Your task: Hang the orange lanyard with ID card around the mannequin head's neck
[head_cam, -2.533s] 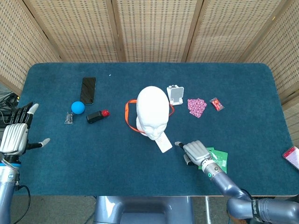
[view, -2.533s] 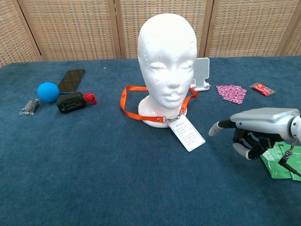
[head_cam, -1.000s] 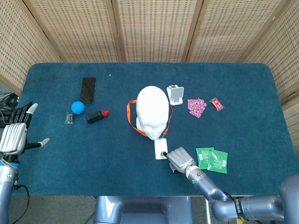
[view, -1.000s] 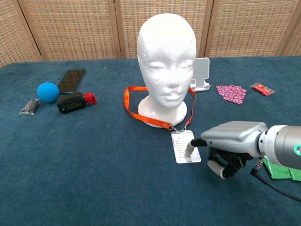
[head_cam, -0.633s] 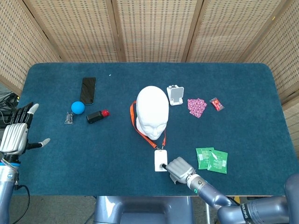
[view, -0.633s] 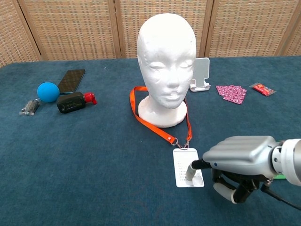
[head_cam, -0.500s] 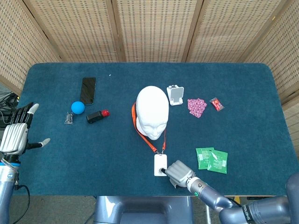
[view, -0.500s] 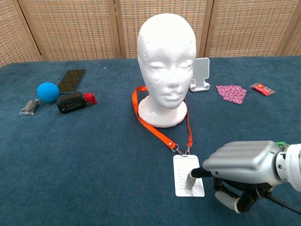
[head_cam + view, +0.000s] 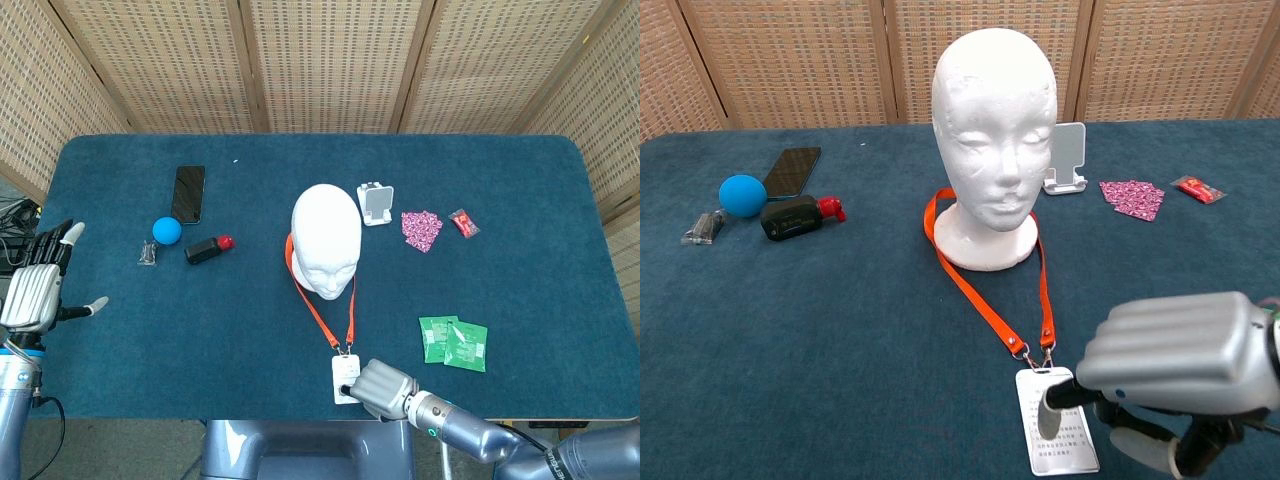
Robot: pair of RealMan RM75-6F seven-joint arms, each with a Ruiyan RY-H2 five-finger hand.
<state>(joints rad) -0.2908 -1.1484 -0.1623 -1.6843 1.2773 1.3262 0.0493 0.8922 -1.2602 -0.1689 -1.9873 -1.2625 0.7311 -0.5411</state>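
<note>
Behind the blue-carpeted table (image 9: 150,330) stand woven wicker screens (image 9: 330,60).

The mannequin head (image 9: 326,238) stands mid-table, with the orange strap (image 9: 322,312) running from its base toward the near edge of the table (image 9: 560,300), ending at the card (image 9: 345,379) under the right hand (image 9: 380,388). Bare cloth lies left of the strap. Green packets (image 9: 453,341) sit right of it; a phone stand (image 9: 376,203) crowds the head's right side
</note>
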